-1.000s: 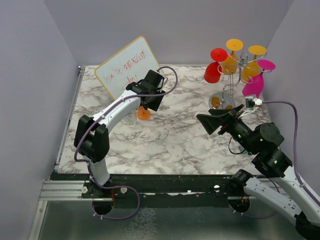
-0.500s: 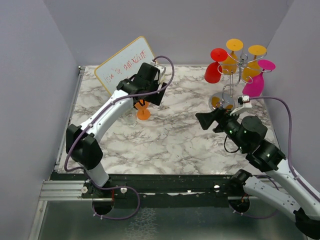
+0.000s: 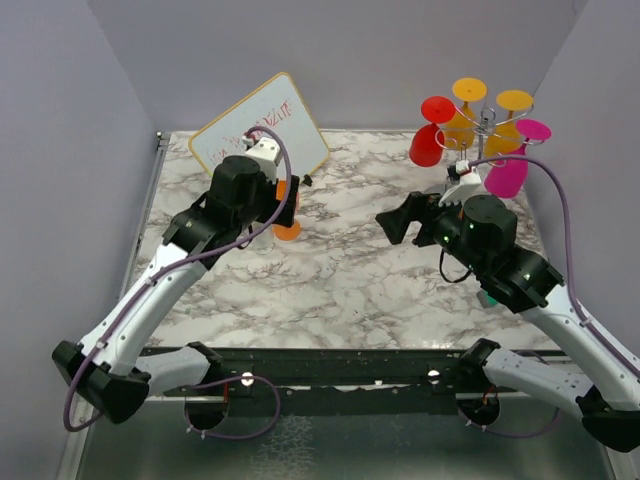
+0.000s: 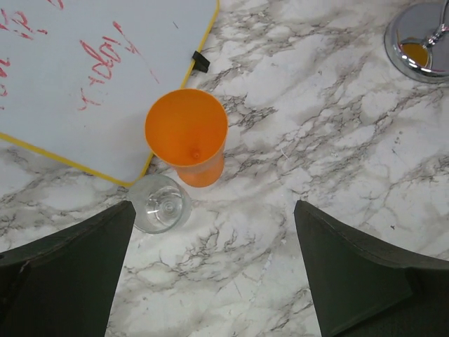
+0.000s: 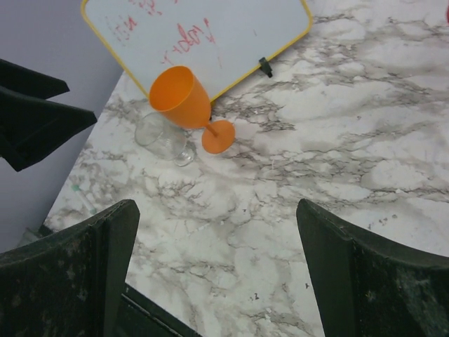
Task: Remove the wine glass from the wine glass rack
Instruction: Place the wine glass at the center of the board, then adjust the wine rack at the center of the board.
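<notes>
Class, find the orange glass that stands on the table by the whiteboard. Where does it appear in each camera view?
Top external: orange glass left of centre, partly hidden by the left arm.
Left wrist: upper middle, seen from above.
Right wrist: upper left, beside a clear glass.
Shared landmark: the whiteboard, next to the glass in all three views.

Marble-patterned bench (image 3: pixel 350 285) carries an upright orange wine glass (image 4: pixel 188 137), a clear glass (image 4: pixel 160 203) just beside it, a yellow-edged whiteboard (image 4: pixel 84 70) behind, and the wine glass rack (image 3: pixel 484 128) back-right.
</notes>
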You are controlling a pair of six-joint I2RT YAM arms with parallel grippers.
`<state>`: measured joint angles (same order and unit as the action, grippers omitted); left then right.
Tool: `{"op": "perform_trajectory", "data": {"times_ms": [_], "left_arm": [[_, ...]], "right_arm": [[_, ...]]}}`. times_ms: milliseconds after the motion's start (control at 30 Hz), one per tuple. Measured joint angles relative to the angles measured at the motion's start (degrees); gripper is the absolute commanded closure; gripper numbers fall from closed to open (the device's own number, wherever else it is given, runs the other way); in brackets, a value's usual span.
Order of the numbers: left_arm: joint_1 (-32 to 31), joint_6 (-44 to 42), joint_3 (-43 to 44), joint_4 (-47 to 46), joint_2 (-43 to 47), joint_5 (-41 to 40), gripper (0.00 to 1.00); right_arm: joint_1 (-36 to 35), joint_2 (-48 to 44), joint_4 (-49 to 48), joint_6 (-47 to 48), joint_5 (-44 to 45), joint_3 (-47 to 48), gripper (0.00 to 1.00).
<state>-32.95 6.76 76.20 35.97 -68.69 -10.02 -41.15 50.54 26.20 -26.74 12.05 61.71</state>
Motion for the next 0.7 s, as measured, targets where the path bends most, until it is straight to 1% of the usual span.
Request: {"op": "perform_trajectory", "data": {"times_ms": [100,200,267,400,467,567,700], "left_arm": [[0.0,1.6,-4.4,-1.5,4.9,0.1,0.01],[0.0,3.0,-8.8,-2.1,10.1,0.2,0.01],[0.0,3.9,-10.2,-2.5,12.5,0.5,0.01],[0.0,5.6,-12.7,-3.5,16.6,1.7,0.01],[0.0,6.2,-14.2,-3.7,18.6,2.1,0.01],[0.0,6.8,-17.2,-3.7,21.9,2.1,0.01],[0.0,7.2,-19.8,-3.6,24.5,2.0,0.01]], "right_arm": [[0.0,-0.8,-3.1,0.8,-4.0,-0.7,0.00],[0.0,-1.1,-4.3,2.1,-3.7,0.0,0.00],[0.0,1.6,-2.6,2.9,-1.0,4.5,0.00],[0.0,13.3,1.9,4.5,8.1,20.9,0.00],[0.5,17.7,4.4,4.8,10.5,26.0,0.00],[1.6,21.6,8.3,4.8,11.7,30.6,0.00],[10.0,25.7,13.4,3.8,8.0,36.7,0.00]]}}
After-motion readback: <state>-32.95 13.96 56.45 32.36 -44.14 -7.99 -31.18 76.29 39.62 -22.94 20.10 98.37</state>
